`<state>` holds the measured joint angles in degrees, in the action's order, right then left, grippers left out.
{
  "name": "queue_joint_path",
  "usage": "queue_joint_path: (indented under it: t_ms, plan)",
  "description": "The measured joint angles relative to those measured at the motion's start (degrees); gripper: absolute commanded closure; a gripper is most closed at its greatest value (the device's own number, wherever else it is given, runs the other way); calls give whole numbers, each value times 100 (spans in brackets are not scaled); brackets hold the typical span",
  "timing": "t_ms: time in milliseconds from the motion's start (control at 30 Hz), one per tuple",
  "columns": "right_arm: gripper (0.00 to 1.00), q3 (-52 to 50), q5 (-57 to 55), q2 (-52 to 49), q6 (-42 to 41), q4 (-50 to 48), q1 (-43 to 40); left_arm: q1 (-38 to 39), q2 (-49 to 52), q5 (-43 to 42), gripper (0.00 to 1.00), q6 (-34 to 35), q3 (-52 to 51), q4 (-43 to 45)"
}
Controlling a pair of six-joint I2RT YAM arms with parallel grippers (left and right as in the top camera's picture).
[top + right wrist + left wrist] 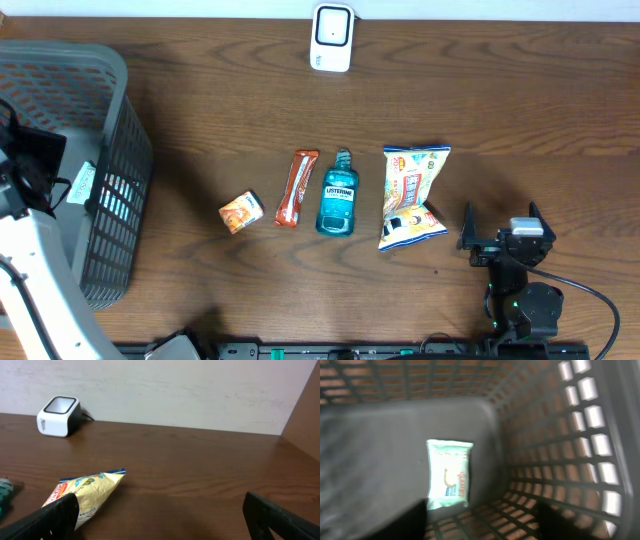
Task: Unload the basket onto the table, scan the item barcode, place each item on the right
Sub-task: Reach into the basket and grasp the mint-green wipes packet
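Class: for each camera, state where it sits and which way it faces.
Overhead: above the table, looking down; left arm, right arm show.
Left wrist: inside the basket, facing the packet on its floor; jaws dark, below.
Right wrist: low over the table, facing scanner and wall; jaws in bottom corners.
Overhead and right wrist share scanner and bag.

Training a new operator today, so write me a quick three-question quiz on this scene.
1. True or false: the chip bag is the item closest to the right gripper.
2. What lies inside the basket? A) a red can B) a pale green packet C) a banana
3. Fill in: not counting the scanner, ___ items lie in a row on the table.
Key: 1 true; 2 B; 3 four.
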<state>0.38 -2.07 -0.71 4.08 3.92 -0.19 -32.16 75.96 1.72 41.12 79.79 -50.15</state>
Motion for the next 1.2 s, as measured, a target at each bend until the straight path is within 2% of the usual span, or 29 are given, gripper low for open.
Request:
queue_joint_path:
  t_ms: [100,467,733,767,800,867,933,1000,1200]
  plan:
    - [1,0,0,0,0,-2,0,0,404,76,0,44,-2,-160]
    - [1,0,0,2,0,0,0,0,3027,-138,2,63,-48,-297]
    - [1,0,0,0,0,0,0,2,3722,-492,0,46,-17,-35]
    - [1,0,0,0,0,0,0,0,3786,-573,39,42,39,-55]
    - [1,0,0,0,0,-2,0,-11,3797,-588,52,42,52,-72]
    - [1,0,0,0,0,0,0,-9,3805,-625,73,4,68,-85]
    - [1,0,0,0,0,-2,0,2,3812,-651,87,-74,81,-85]
    - [1,0,0,0,0,0,0,7,3816,-684,92,-177,105,-101]
    - [1,0,0,0,0,0,0,-4,3816,-693,93,-400,192,-260]
